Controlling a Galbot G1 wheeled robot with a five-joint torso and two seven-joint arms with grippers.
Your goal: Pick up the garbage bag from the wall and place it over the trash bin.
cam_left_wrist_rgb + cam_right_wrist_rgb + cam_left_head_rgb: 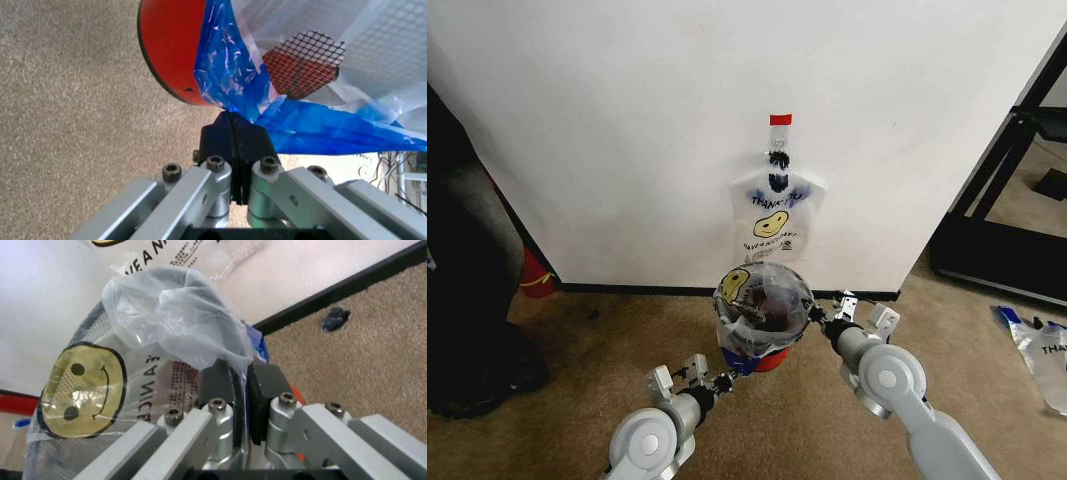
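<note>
Garbage bag [762, 300]: thin clear plastic, yellow smiley, dark print, blue edge. It's draped over the trash bin [770, 359] on the carpet [577, 350], just in front of the wall [627, 120]. Bin's dark mesh shows through the film, red base below. Left hand [724, 381] is clamped on the blue edge low at the bin's near side. Right hand [818, 318] is pinched shut on clear film at the rim. One more bag alike [774, 218] hangs on the wall above, under red tape [780, 119].
</note>
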